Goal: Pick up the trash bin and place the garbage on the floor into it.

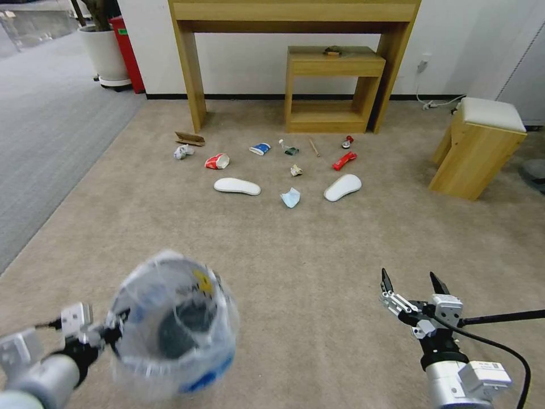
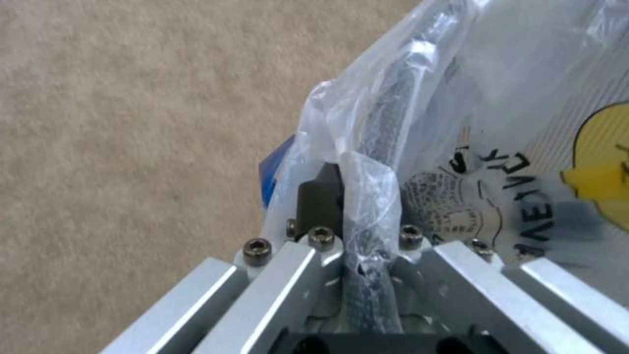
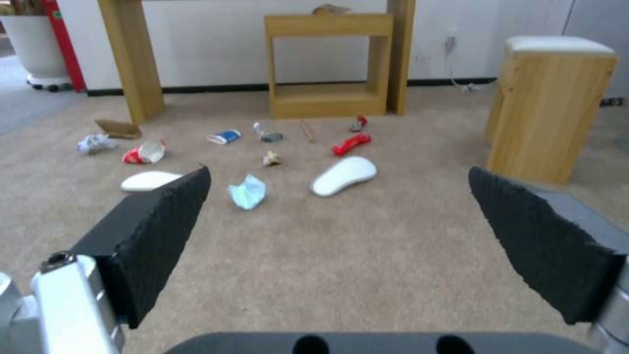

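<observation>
The bin is held at lower left by its rim and bag, pinched in the left gripper. The right gripper is spread wide and empty at lower right. The garbage is scattered mid-frame on the floor; the bin could be lost if the slick bag slides in that pinch.

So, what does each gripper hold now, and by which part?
The left gripper holds the trash bin by its bag-covered rim. The right gripper is open and empty.

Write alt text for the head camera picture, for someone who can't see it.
The left gripper holds a bag-lined blue trash bin by its rim above the beige carpet, while the open right gripper hovers empty. Farther ahead, litter lies scattered: two white insoles, a blue mask, a crushed cup.
</observation>
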You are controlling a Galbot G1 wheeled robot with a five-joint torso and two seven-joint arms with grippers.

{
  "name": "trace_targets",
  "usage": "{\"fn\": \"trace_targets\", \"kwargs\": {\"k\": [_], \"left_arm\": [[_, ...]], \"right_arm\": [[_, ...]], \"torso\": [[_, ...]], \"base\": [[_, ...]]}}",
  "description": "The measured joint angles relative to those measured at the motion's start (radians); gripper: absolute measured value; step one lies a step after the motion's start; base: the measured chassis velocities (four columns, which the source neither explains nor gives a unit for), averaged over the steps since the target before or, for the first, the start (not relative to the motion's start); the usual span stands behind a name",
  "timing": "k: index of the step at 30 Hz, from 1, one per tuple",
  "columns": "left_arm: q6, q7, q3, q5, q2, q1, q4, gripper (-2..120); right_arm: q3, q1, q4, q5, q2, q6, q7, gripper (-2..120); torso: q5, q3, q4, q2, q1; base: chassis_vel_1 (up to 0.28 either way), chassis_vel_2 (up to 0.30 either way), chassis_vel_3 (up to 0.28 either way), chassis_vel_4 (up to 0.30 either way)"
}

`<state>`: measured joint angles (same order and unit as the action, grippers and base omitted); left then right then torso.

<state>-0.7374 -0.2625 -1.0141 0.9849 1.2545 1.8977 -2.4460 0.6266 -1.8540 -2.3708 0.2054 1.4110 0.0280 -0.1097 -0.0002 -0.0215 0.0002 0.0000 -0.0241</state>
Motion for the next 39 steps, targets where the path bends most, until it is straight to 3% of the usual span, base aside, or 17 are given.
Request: {"fn": "trace_targets", "kwargs": {"k": [7, 24, 39], "left_arm": [[0.001, 0.092, 0.045, -0.103, 0.036, 0.030, -0.003, 0], [0.002, 0.132, 0.050, -0.113, 0.028, 0.012, 0.000, 0], [0.002, 0.189, 0.056, -0.149, 0.021, 0.010, -0.004, 0]], "right_arm": [[0.003, -0.005, -0.021, -0.022, 0.011, -0.019, 0.019, 100], [0.003, -0.012, -0.024, -0.042, 0.025, -0.048, 0.030, 100], [0.002, -0.019, -0.025, -0.039, 0.024, -0.057, 0.036, 100]], "torso": [[-0.0002, 0.000, -0.0004, 0.000, 0.000], [-0.0001, 0.000, -0.0003, 0.000, 0.000], [-0.0003, 0.000, -0.0002, 0.000, 0.000]], "base": [[0.000, 0.000, 0.000, 0.000], [-0.001, 0.030, -0.004, -0.029], [-0.008, 0.180, -0.005, -0.186]]}}
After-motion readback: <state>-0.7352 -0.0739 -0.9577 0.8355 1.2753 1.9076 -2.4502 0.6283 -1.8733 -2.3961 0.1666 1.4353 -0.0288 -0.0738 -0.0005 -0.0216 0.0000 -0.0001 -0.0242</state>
